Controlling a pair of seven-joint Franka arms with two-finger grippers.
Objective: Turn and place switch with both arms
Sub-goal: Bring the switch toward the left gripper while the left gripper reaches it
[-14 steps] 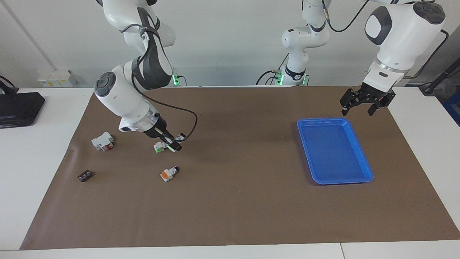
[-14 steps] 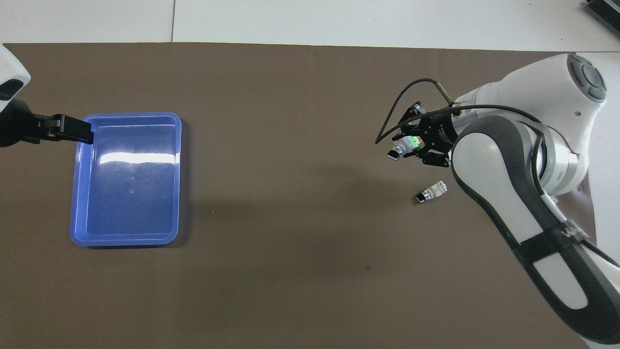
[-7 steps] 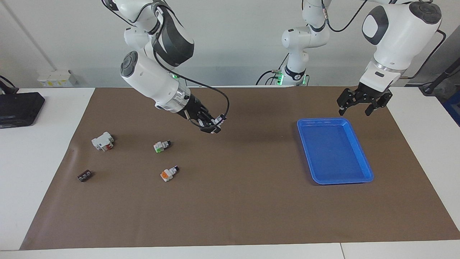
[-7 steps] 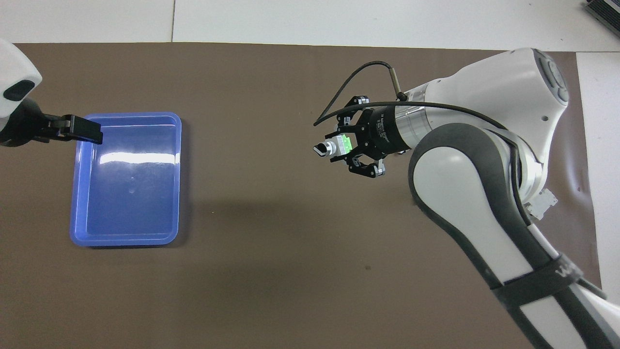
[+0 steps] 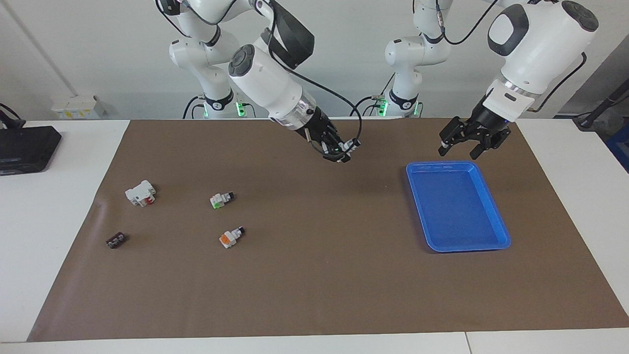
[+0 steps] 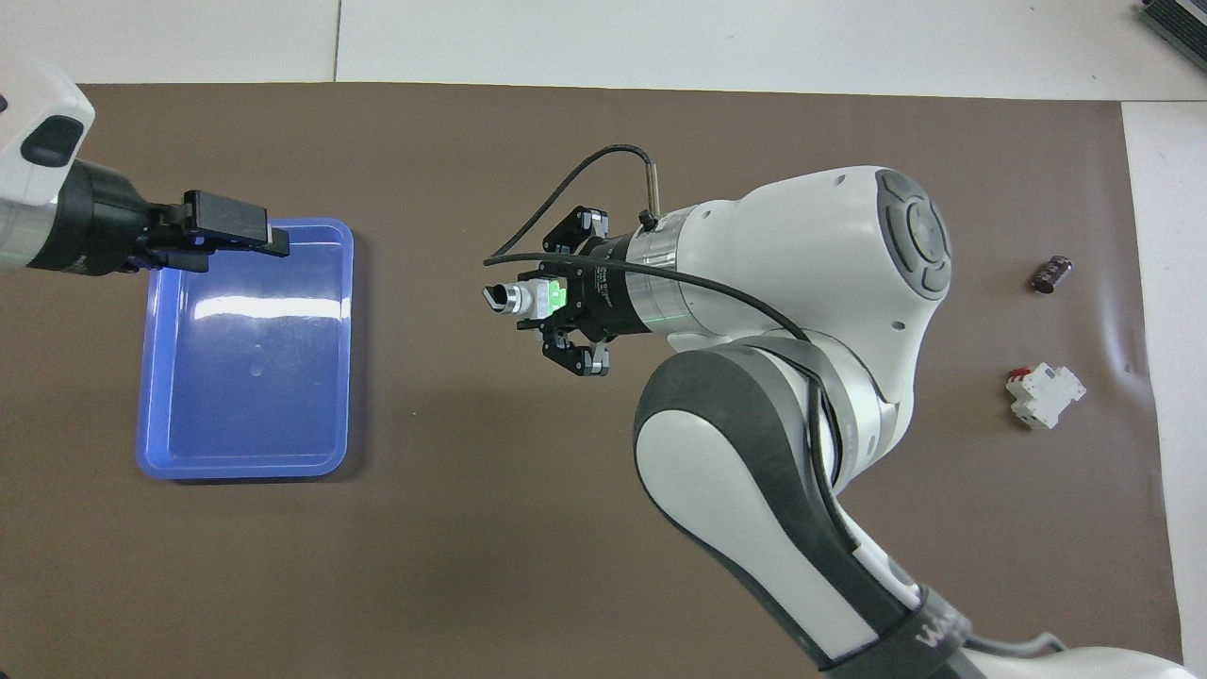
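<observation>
My right gripper (image 5: 342, 151) is shut on the switch (image 5: 346, 146), a small white part with a green patch. It holds the switch up in the air over the middle of the brown mat. In the overhead view the switch (image 6: 514, 298) lies sideways in this gripper (image 6: 539, 302), its black end pointing toward the blue tray (image 6: 250, 368). My left gripper (image 5: 464, 142) is open and empty. It hangs over the edge of the tray (image 5: 454, 204) that is farther from the robots, and also shows in the overhead view (image 6: 236, 226).
Toward the right arm's end, a second green-patched switch (image 5: 221, 199), an orange-patched switch (image 5: 231, 237), a white block with red marks (image 5: 140, 192) and a small dark part (image 5: 115, 240) lie on the mat. A black device (image 5: 24, 147) sits off the mat.
My right gripper has risen from among the loose parts and carried the switch toward the middle of the table. My left gripper has shifted a little toward the middle, over the tray's edge.
</observation>
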